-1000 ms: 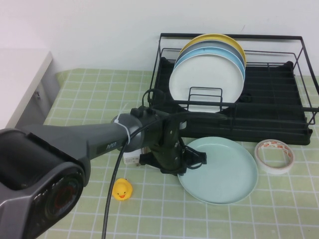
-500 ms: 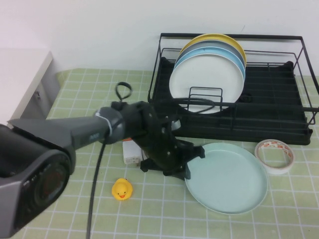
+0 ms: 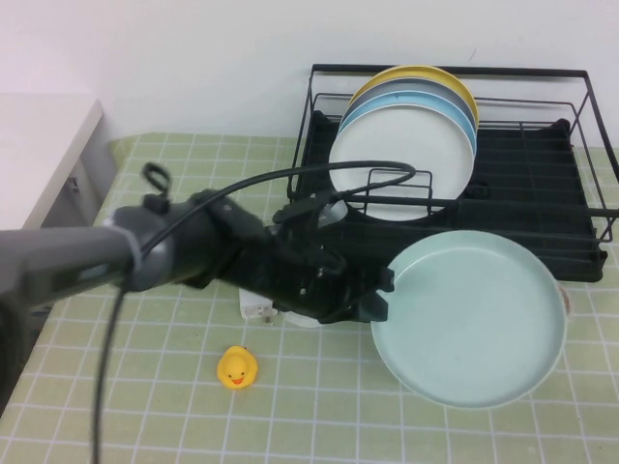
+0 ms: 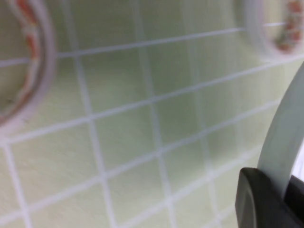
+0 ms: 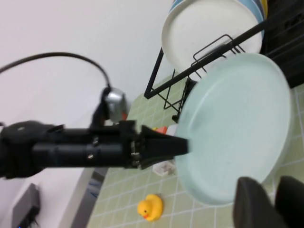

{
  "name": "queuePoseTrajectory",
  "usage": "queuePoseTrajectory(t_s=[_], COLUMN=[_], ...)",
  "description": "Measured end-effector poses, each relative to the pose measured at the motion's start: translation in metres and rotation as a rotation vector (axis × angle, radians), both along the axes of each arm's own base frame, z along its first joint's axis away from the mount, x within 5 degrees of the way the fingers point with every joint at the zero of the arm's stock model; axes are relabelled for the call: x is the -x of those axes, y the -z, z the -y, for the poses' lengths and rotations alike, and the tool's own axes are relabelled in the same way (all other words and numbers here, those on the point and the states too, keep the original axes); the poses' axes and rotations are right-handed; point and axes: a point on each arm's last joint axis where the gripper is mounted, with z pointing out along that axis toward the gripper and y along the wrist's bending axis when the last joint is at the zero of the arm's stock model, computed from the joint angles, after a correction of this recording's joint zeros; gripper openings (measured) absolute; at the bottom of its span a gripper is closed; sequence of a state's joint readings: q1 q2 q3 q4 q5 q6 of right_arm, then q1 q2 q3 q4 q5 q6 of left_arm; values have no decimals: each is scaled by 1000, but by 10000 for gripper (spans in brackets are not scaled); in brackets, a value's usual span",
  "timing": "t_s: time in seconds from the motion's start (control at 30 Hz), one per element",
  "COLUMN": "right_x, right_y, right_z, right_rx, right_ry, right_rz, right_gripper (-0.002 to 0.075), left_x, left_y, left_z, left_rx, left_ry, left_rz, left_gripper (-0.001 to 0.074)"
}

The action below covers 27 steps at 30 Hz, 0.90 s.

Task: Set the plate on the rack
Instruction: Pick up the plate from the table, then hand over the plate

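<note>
- Now the left gripper point(image 3: 379, 294) pinches the rim of the plate point(image 3: 471, 319), pale mint, matte, lifted before the rack point(image 3: 542, 184).
- Rack holds 4 upright plates point(image 3: 406, 145).
- Right gripper point(image 5: 268, 199) sits near the plate; I cannot tell its state.

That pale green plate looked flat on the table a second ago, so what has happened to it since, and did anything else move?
The left gripper, shut on the plate at its rim, has lifted it off the table and carried it right, toward the rack; it now covers the tape roll. The right gripper shows only in its own wrist view, near the plate's edge. The stacked plates in the rack and the yellow duck stayed put.
</note>
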<state>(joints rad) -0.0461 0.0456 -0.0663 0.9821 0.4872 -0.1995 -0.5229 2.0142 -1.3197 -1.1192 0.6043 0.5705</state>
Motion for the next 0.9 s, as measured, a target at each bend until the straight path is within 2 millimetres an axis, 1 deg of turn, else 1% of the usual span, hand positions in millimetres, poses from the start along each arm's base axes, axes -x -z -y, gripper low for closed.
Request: queuePoseTrajectory(t_s=[0.1, 0.17, 0.23, 0.3, 0.4, 0.5, 0.63, 0.77, 0.9], right_x=[-8, -16, -28, -40, -62, -88, -121, -148, -165], right_y=[-15, -25, -33, -43, -57, -69, -82, -75, -54], right_z=[0, 0, -1, -2, -4, -7, -14, -21, -27], right_rx=[46, 82, 127, 195, 283, 345, 396, 383, 326], right_ry=[-18, -36, -66, -114, -199, -297, -437, -592, -735], right_rz=[-25, -57, -97, -110, -124, -107, -16, 7, -55], right_gripper=[220, 327, 410, 461, 486, 494, 496, 498, 498], left_x=[20, 35, 48, 63, 83, 99, 112, 115, 116], left_y=[-17, -23, -30, -37, -39, -39, -39, -47, -50], left_z=[-10, -19, -28, -39, -52, -62, -69, -71, -72], left_rx=[59, 86, 110, 123, 102, 91, 85, 97, 101], left_ry=[6, 4, -13, -25, 3, 20, 20, 23, 24], left_rz=[76, 121, 177, 240, 310, 332, 335, 365, 376], left_gripper=[2, 2, 2, 2, 1, 1, 1, 1, 1])
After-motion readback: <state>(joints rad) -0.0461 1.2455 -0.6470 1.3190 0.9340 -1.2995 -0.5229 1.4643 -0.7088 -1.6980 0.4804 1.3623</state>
